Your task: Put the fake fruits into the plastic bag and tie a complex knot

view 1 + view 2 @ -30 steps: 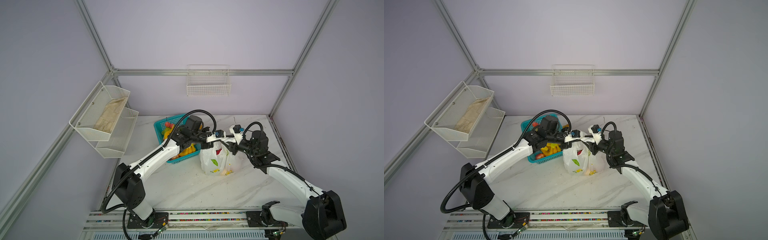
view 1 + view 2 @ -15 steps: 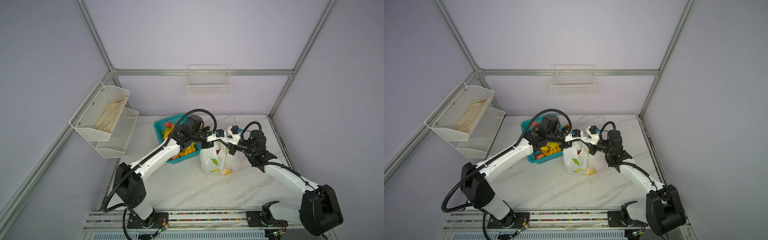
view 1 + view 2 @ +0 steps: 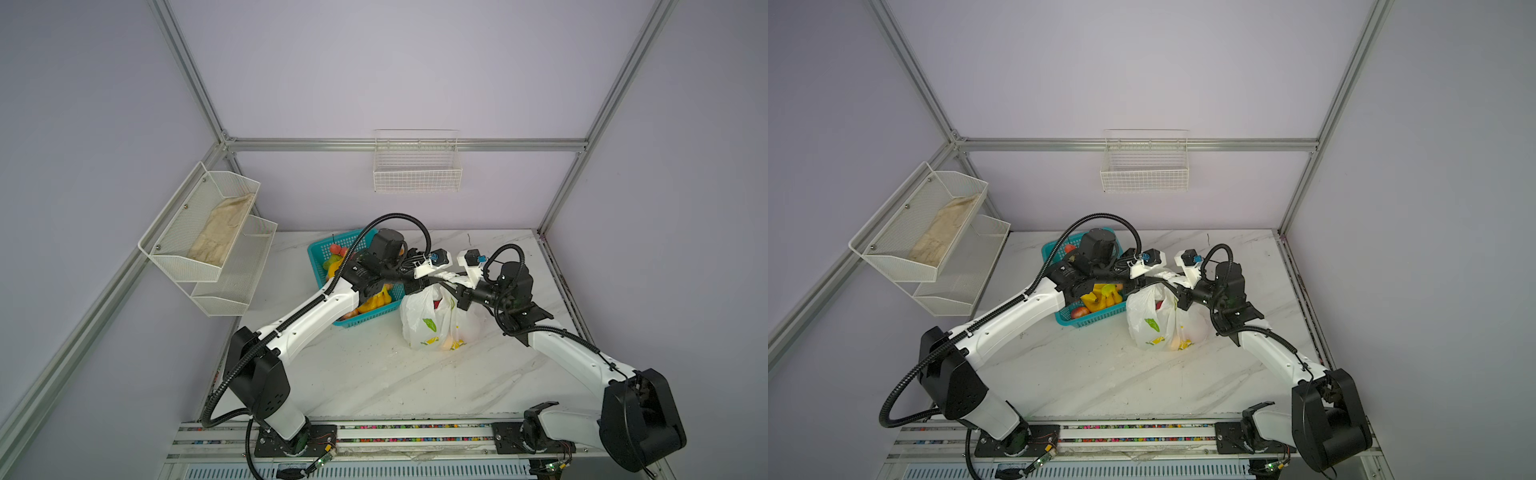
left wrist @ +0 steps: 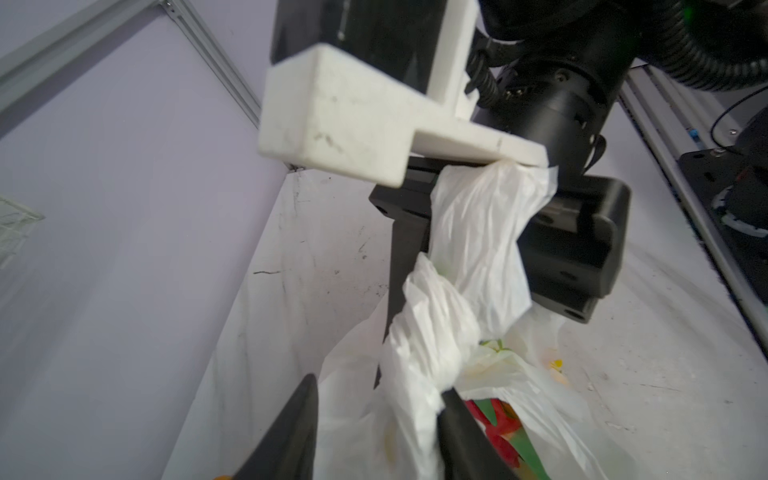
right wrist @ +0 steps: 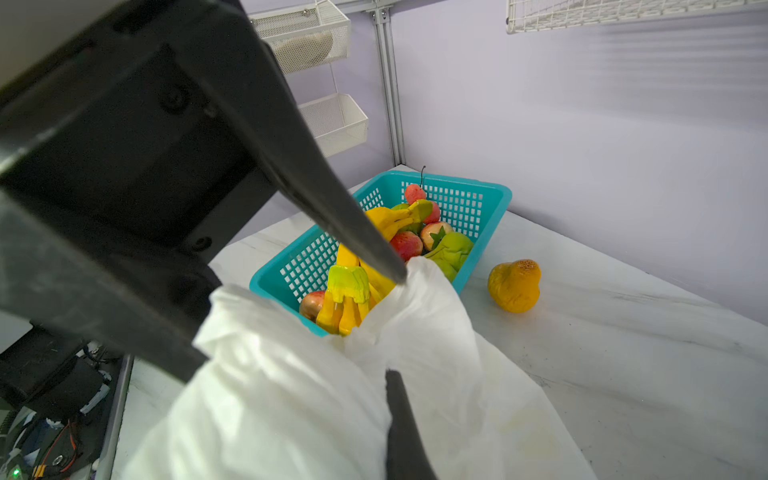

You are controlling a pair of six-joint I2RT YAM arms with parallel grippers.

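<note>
The plastic bag [image 3: 419, 322] [image 3: 1148, 320] stands on the marble table beside the teal basket [image 3: 322, 253] [image 5: 478, 199]. Its white handle strips are twisted into a knot [image 3: 446, 277] [image 4: 436, 328] between the two grippers. My left gripper [image 3: 426, 286] [image 4: 378, 384] is open, and the twisted strip lies against one of its fingers [image 4: 455, 419]. My right gripper [image 3: 459, 296] [image 5: 386, 386] is shut on a handle strip, with one finger buried in plastic. Red fake fruits [image 4: 498, 428] show inside the bag. Bananas [image 5: 349, 291] and other fake fruits fill the basket.
A yellow-orange fruit [image 5: 515, 286] lies loose on the table to the right of the basket. A white mesh rack [image 3: 208, 241] with a beige cloth hangs on the left wall. A wire basket [image 3: 417, 166] hangs on the back wall.
My left gripper has opened and let go of the handle strip. My right gripper closed on the other strip and has stayed shut, its arm shifting slightly toward the bag.
</note>
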